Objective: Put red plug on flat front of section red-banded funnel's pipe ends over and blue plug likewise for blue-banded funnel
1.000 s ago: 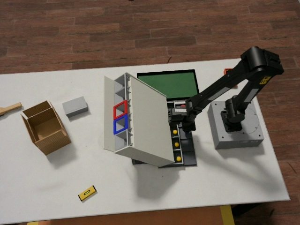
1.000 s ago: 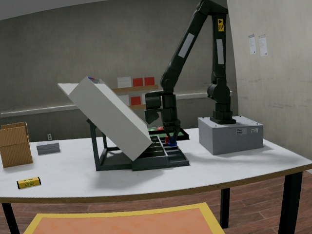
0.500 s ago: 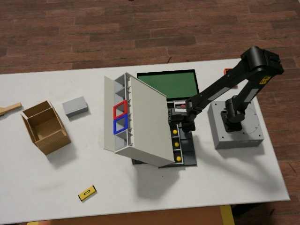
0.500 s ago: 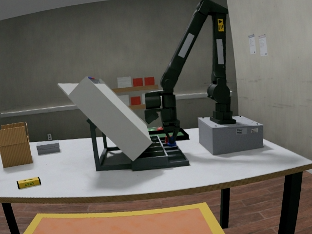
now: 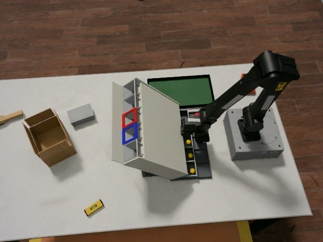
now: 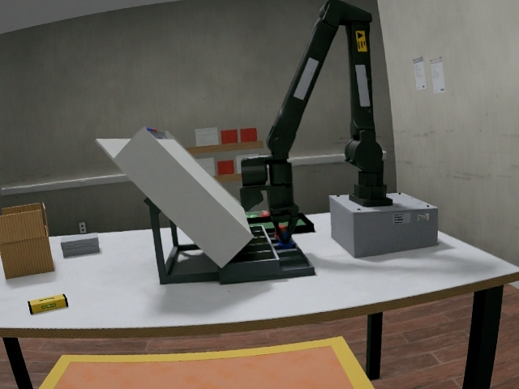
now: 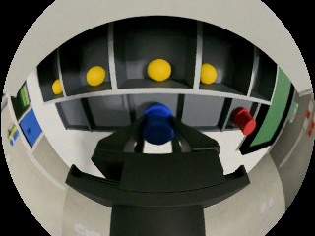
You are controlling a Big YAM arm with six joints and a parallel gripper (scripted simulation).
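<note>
My gripper (image 5: 199, 140) (image 6: 286, 239) (image 7: 157, 119) is shut on the blue plug (image 6: 286, 244) (image 7: 157, 124). It holds the plug very low at the flat front part of the section with the middle yellow marble (image 5: 188, 141) (image 7: 159, 69); I cannot tell whether the plug touches. The red plug (image 5: 197, 114) (image 6: 281, 228) (image 7: 244, 120) stands on the flat front part two sections away, at the green tray's end. Other sections hold marbles (image 5: 190, 155) (image 5: 192, 170) (image 7: 96, 75) (image 7: 208, 73). The white cover (image 5: 159, 130) (image 6: 184, 192) hides the pipes below the red-banded funnel (image 5: 123, 121) and the blue-banded funnel (image 5: 123, 136).
A green tray (image 5: 182, 91) lies behind the sections. The arm's grey base (image 5: 273, 145) (image 6: 377, 230) stands to the right. A cardboard box (image 5: 58, 153), a grey block (image 5: 81, 114), a yellow level (image 5: 94, 207) and a wooden piece (image 5: 10, 115) lie on the left.
</note>
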